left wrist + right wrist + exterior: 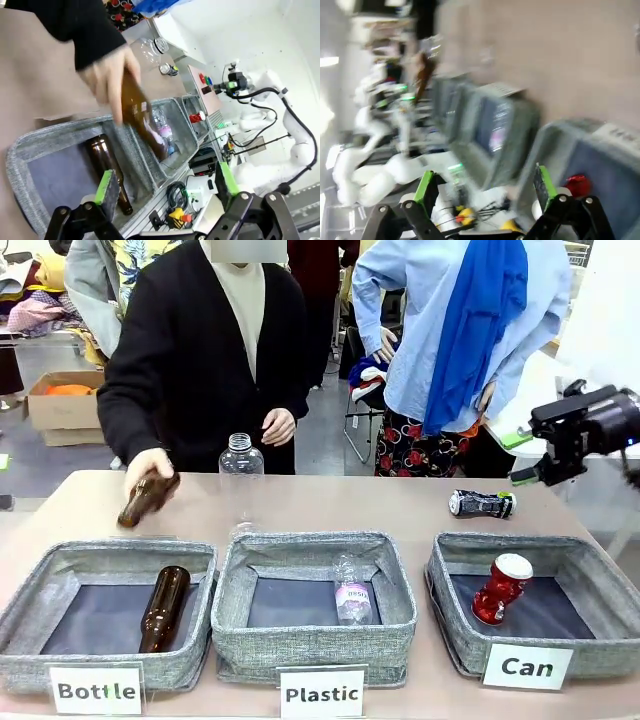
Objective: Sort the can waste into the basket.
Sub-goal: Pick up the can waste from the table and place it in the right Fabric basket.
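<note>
**One can lies in the basket, one is left on the table; both claws are spread**

In the left wrist view, the left gripper (165, 192) is seen with its green pads spread wide and nothing between them, above the near edge of the basket labelled "Bottle" (30, 590). One brown bottle (165, 608) is laid lengthwise on that basket's dark floor. A second brown bottle (148, 497) is held tilted, neck down, by a person's hand (150, 466) above the table (330, 502), just behind the same basket.

Further right, a clear plastic bottle without a cap (241, 458) is stood upright near the table's far edge. In front of it, the basket labelled "Plastic" (235, 585) is placed in the middle of the row, with another clear bottle (352, 597) lying inside.

The dark can (482, 503) is found on its side on the bare table, just behind the far rim of the Can basket (600, 585) and not touching it. The red can (502, 588) is found inside that basket, propped at a tilt on the dark floor with its silver end up. A white card reading "Can" (527, 667) is fixed to the front wall.

At the far right, the right gripper (532, 476) is held in the air above the table's edge, apart from both cans. Its wrist view is blurred, yet the jaws are seen spread wide, with nothing gripped.
</note>
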Motion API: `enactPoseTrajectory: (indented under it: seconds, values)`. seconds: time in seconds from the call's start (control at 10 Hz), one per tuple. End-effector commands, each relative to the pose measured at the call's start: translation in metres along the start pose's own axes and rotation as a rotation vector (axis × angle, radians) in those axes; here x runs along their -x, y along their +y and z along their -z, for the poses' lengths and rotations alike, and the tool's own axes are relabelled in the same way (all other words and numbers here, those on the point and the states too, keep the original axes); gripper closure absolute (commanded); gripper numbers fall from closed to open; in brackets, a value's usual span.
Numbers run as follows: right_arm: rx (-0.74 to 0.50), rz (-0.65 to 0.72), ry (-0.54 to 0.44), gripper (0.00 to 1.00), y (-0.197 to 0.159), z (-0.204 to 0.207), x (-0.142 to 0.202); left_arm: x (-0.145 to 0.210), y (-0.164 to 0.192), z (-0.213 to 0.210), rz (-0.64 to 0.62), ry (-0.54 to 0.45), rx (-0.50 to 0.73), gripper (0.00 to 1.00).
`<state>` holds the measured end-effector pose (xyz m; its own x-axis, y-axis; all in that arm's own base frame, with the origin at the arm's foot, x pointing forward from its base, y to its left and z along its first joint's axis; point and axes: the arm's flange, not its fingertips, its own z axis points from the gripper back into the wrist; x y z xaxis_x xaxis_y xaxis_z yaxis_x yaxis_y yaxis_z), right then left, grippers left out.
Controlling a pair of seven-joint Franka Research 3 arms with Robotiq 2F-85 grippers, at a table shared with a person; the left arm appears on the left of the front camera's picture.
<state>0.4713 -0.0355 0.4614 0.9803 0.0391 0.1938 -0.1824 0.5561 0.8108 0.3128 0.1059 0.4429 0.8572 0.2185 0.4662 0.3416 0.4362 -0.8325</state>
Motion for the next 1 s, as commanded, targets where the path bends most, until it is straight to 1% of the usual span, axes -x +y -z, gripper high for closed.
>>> enactPoseTrajectory:
  seconds: [0.0, 0.1, 0.2, 0.3, 0.4, 0.5, 0.6, 0.7, 0.8, 0.9]
  values:
    - [0.289, 0.043, 0.012, 0.00, -0.021, 0.006, -0.049, 0.000, 0.000, 0.000, 0.001, 0.000, 0.000, 0.00]
    - [0.385, -0.003, 0.013, 0.00, -0.032, 0.009, -0.071, -0.005, -0.002, -0.036, -0.049, 0.018, 0.009, 0.00]
    - [0.435, -0.067, 0.033, 0.00, -0.044, 0.011, -0.094, 0.001, -0.009, -0.075, -0.077, 0.033, 0.036, 0.00]
    - [0.601, -0.249, 0.035, 0.00, -0.058, 0.013, -0.123, 0.017, -0.018, -0.111, -0.100, 0.047, 0.052, 0.00]
    - [0.747, -0.431, 0.056, 0.00, -0.073, 0.016, -0.143, 0.036, -0.022, -0.131, -0.109, 0.068, 0.086, 0.00]
    - [0.820, -0.447, 0.111, 0.00, -0.083, 0.024, -0.152, 0.052, -0.023, -0.145, -0.131, 0.100, 0.117, 0.00]
    - [0.882, -0.432, 0.136, 0.00, -0.086, 0.029, -0.154, 0.068, -0.019, -0.153, -0.131, 0.149, 0.165, 0.00]
    - [0.851, -0.405, 0.158, 0.00, -0.086, 0.039, -0.150, 0.076, -0.011, -0.155, -0.137, 0.119, 0.184, 0.00]
    - [0.770, -0.371, 0.151, 0.00, -0.085, 0.042, -0.145, 0.073, -0.004, -0.152, -0.140, 0.082, 0.207, 0.00]
    - [0.841, -0.444, 0.174, 0.00, -0.093, 0.034, -0.155, 0.062, 0.002, -0.148, -0.178, 0.001, 0.226, 0.00]
